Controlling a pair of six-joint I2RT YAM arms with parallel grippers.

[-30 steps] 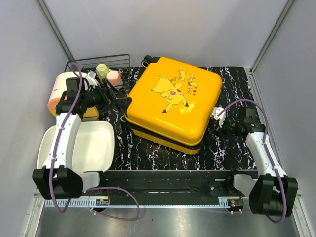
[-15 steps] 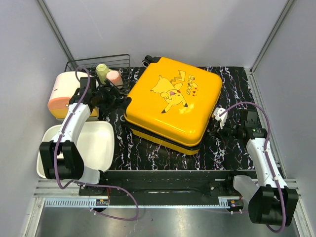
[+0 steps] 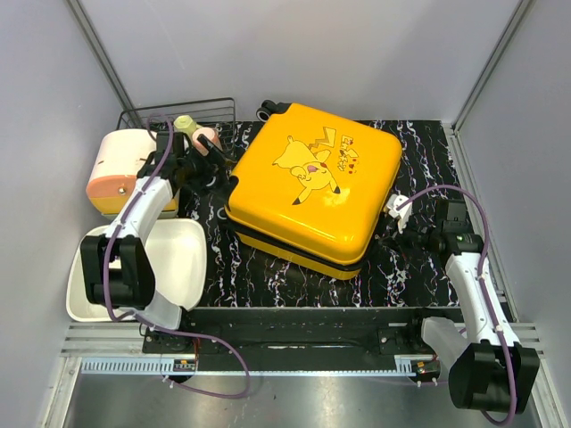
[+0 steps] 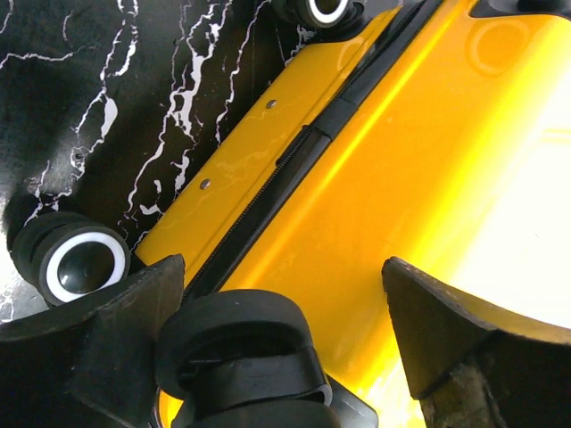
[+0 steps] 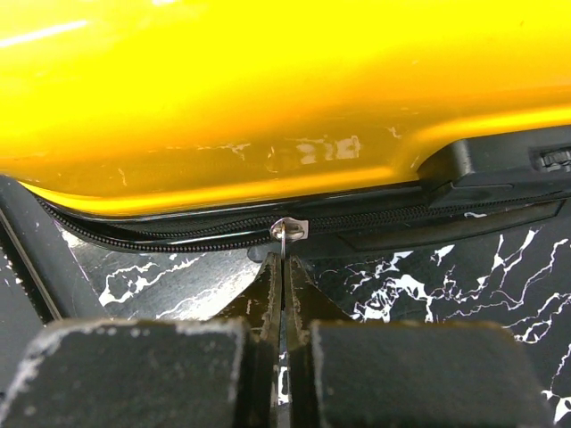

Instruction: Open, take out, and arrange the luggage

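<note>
Luggage (image 3: 312,187) closed, zip pull pinched, left fingers wide.
Pinches the thin metal pull (image 5: 287,230) tight in the right gripper (image 5: 284,267), with pull and zip seam straight ahead of the fingertips and a black handle (image 5: 500,169) off to one side of them. Spreads the left gripper (image 4: 281,299) wide at a wheeled corner: one black wheel (image 4: 236,343) between the fingers (image 4: 116,330), near one and well clear of the other, a second wheel (image 4: 80,263) just outside that same finger. Finds the luggage flat on the black marbled mat (image 3: 268,267), yellow shell right ahead of both sets of fingers.
</note>
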